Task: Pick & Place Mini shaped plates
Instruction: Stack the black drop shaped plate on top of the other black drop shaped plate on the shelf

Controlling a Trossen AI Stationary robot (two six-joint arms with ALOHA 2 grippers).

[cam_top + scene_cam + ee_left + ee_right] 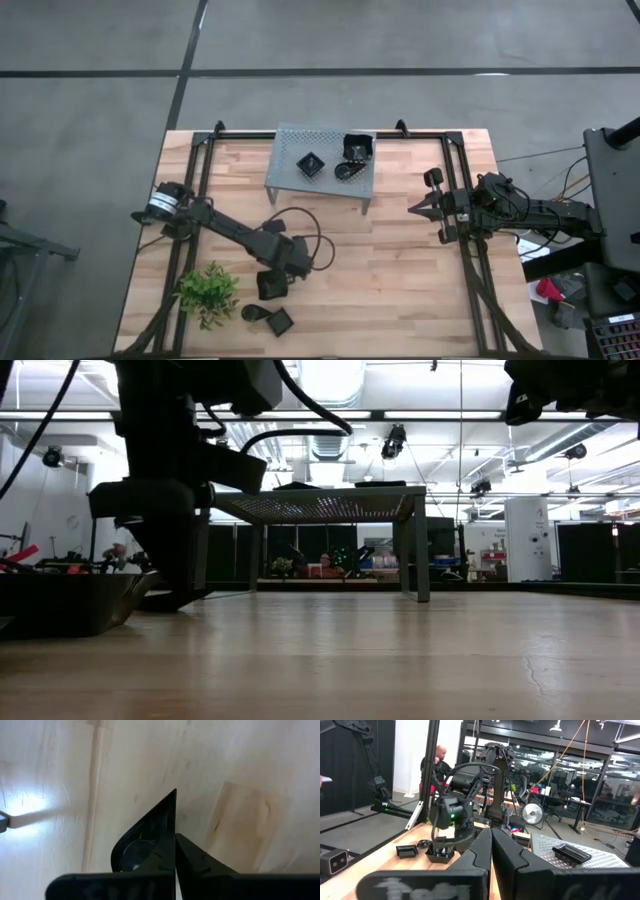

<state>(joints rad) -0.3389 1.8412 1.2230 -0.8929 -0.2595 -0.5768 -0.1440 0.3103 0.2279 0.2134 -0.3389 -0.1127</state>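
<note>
Left claw (175, 851) pinches glossy teardrop plate (145, 840)

Overhead looking down, table-level sideways, two wrist close-ups

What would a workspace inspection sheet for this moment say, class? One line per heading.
Surface: wooden table, bare at centre.
Job's things: three mini shaped plates on the grey rack; three plates at the near edge; one teardrop plate in the left gripper.
Clutter: green plant.
Grippers: left shut on the teardrop plate; right gripper shut, empty, at the right edge.
Cables: black loop on the left arm.
Surroundings: a person beyond the table.
</note>
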